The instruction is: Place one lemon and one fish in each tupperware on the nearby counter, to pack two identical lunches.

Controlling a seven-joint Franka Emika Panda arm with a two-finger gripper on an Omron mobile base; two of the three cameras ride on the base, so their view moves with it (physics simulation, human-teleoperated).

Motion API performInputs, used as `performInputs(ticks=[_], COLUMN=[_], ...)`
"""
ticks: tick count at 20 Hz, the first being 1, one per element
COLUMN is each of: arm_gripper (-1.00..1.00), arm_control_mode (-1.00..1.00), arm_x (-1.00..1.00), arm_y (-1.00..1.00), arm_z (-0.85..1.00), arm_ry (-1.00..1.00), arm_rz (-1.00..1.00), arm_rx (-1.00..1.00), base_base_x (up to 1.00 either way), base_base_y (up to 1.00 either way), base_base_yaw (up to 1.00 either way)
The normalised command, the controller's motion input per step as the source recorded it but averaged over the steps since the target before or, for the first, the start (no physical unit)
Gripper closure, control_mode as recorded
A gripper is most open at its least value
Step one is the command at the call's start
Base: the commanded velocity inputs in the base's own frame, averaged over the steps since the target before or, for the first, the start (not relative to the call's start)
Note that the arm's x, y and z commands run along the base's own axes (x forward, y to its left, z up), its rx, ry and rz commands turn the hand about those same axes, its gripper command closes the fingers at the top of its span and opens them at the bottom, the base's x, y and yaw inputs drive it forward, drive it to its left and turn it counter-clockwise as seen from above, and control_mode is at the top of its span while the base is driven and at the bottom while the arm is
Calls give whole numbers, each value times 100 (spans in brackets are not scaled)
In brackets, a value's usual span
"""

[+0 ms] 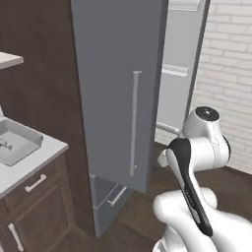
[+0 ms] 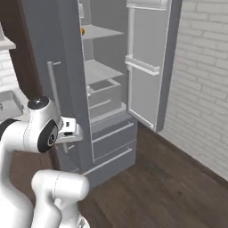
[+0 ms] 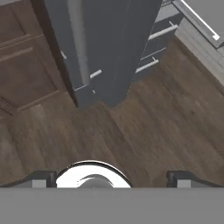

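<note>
Presently, the hand (image 3: 111, 179) is held released, with nothing grasped, and is aimed down at the wooden floor (image 3: 144, 127) in front of the refrigerator (image 2: 107, 111). One lemon (image 2: 83, 31) is seen as a small yellow spot on an upper shelf inside the refrigerator, above and well apart from the hand. A reach upward into the refrigerator is judged necessary. The kitchen counter (image 1: 37, 157) lies left of the refrigerator.
</note>
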Motion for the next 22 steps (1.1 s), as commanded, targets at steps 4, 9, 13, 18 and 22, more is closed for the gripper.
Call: performInputs(ticks=[4, 9, 13, 18, 22], arm_gripper=[-100, -100, -100, -100, -100], arm_control_mode=[100, 100, 100, 100, 100], arm_x=[0, 0, 0, 0, 0], arm_y=[0, 0, 0, 0, 0], arm_z=[0, 0, 0, 0, 0], arm_ry=[0, 0, 0, 0, 0], arm_rz=[0, 0, 0, 0, 0], arm_rx=[0, 0, 0, 0, 0], base_base_x=[24, 20, 17, 31, 64], base_base_y=[-19, -29, -34, -50, -58], base_base_yaw=[-59, -55, -49, -30, -14])
